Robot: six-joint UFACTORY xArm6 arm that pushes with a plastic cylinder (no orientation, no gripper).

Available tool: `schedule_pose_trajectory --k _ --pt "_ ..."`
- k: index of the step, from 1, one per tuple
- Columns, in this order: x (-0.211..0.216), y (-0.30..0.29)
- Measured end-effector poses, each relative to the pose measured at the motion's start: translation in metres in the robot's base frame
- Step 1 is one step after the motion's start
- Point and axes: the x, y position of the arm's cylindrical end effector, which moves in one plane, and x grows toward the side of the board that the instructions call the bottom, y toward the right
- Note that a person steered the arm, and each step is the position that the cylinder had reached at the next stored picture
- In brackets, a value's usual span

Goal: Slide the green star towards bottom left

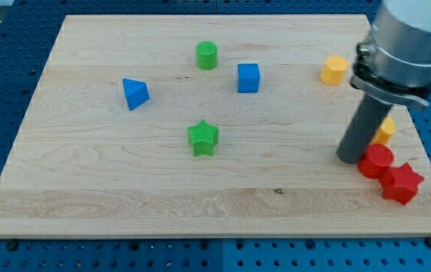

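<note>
A pale wooden bench point(87, 189) filled the frame. The green star point(203, 138) sat at centre; my tip point(349, 159), a gripper that looks like a rod, stood far to its right.

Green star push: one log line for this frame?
tip beside red cylinder, far right | green star mid-board, untouched | push not started

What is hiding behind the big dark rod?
A yellow block peeks out behind the rod, just above the red cylinder. The rod covers most of it, so its shape is unclear. My tip sits far right of the green star.
</note>
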Motion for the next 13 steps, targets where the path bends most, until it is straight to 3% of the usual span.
schedule_pose_trajectory --k 4,6,8,10,12,13 --pt "-0.004 0.012" --pt "-0.073 -0.054" --pt "-0.058 -0.144" --pt "-0.043 -0.167" --pt "-0.035 -0.266" --pt "-0.022 -0.267"
